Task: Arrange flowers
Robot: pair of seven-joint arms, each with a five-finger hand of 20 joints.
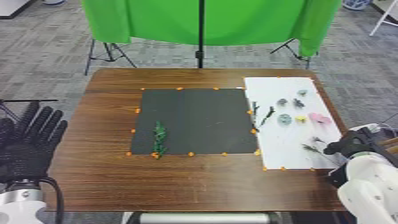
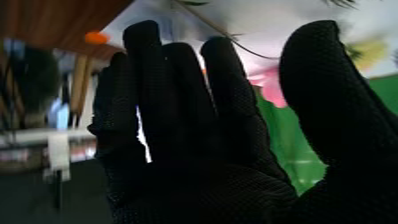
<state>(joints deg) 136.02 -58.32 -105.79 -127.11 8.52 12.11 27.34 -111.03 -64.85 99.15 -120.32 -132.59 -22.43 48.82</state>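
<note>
1. The green leafy sprig lies on the left part of the dark mat, its stem end at the near edge.
2. On the white sheet, right of the mat, lie the pink flower, yellow flower and pale blue-green flower, side by side, with small grey flowers farther back and thin twigs nearer.
3. The right hand is at the sheet's right side, fingers straight and slightly parted, thumb set apart.
4. The left hand is left of the brown wooden table, fingers straight and spread.
5. Beyond the table hangs a green cloth.
</note>
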